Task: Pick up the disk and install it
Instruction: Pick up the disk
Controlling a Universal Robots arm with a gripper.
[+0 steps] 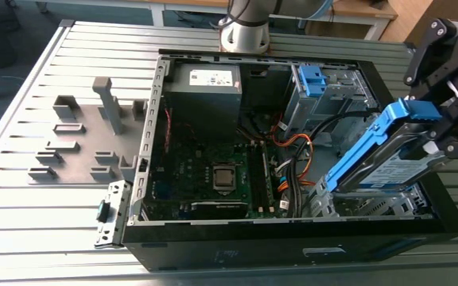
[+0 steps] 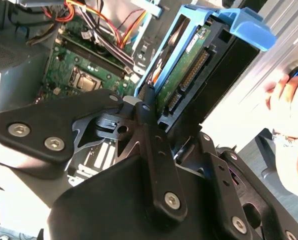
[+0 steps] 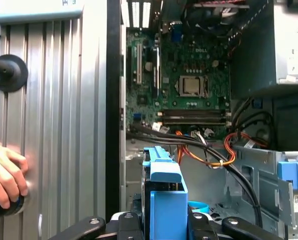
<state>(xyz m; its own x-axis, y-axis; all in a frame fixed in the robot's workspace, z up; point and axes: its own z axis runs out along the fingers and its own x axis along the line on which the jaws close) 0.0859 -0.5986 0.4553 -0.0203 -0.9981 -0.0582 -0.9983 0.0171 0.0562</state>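
Note:
The disk [image 1: 388, 161], a silver drive with a white-and-blue label in a blue carrier bracket, hangs tilted over the metal drive bay [image 1: 372, 205] at the near corner of the open computer case [image 1: 161, 119], on the exterior view's right. My gripper [image 1: 434, 138] is shut on its upper end. In the second wrist view the disk [image 2: 189, 65] shows its green circuit side, clamped by my gripper [image 2: 170, 119]. In the first wrist view the blue carrier [image 3: 164, 195] stands up from my gripper [image 3: 164, 226], with the motherboard [image 3: 189, 90] beyond it.
Inside the case lie a grey power supply [image 1: 205, 89], orange and black cables [image 1: 293, 146] and a second blue bracket [image 1: 312, 80] in the far bay. Grey fixture blocks [image 1: 78, 137] stand on the slatted table. A person's hand [image 3: 6, 172] rests beside the case.

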